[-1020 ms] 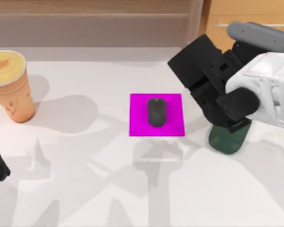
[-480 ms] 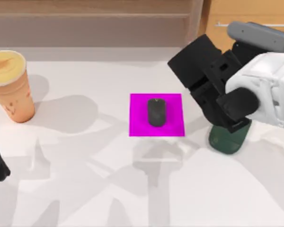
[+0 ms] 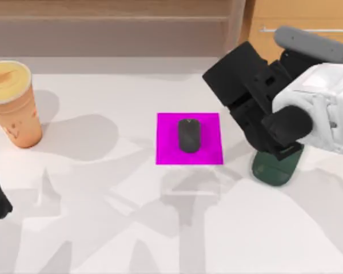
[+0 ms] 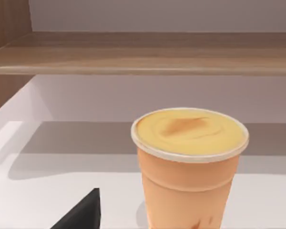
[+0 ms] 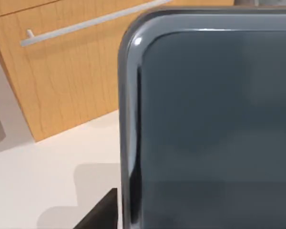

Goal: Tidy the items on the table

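My right pincer point(image 3: 274, 149) sits at the worktop's point(image 3: 160, 228) right, by the dark green stand point(image 3: 274, 168), with the smartphone point(image 5: 214, 129) close before its wrist camera; I cannot tell whether it is clenched. The mouse point(image 3: 188, 135) lies on the magenta mat point(image 3: 208, 154), the cup point(image 3: 11, 103) far left. If the phone is loosely seated, I judge it could tip off the stand.

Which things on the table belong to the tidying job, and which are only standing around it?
Job: computer mouse on the magenta mat; paper cup at the table's left; smartphone close before the right wrist camera, under the right arm.

Around: wooden shelf, wooden cabinet, dark green base.
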Available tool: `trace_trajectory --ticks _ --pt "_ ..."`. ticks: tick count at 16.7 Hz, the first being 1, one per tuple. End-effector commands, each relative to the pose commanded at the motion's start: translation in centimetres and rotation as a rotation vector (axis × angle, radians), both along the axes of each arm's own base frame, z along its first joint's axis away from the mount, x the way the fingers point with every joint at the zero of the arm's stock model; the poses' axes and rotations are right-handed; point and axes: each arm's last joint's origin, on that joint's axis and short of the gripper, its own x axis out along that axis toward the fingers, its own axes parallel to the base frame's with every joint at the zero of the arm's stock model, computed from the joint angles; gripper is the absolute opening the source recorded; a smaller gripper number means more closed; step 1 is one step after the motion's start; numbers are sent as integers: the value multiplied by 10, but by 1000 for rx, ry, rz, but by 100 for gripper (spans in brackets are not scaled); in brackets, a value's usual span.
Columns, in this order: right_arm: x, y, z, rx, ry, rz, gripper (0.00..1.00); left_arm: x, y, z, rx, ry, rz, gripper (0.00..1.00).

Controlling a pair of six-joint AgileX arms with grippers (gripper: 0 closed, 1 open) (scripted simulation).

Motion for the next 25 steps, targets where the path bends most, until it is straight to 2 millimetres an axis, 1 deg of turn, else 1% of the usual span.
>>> trace_trajectory --ticks 1,10,12,15,17,20,22,25 --pt "0 0 0 0 0 0 100 0 0 0 0 0 0 100" --pt "-1 1 0 4 -3 4 100 0 0 0 0 0 0 100" --pt "-6 12 2 48 -33 33 100 0 0 0 0 0 0 100" --pt "-21 32 9 139 -90 92 100 0 0 0 0 0 0 100" --pt "-30 36 16 172 -108 113 100 0 0 0 0 0 0 100" --pt "-38 27 23 153 -97 102 100 0 0 0 0 0 0 100" --pt "-37 17 17 100 -64 68 100 0 0 0 0 0 0 100" --pt "-31 2 2 10 -7 9 100 0 0 0 0 0 0 100"
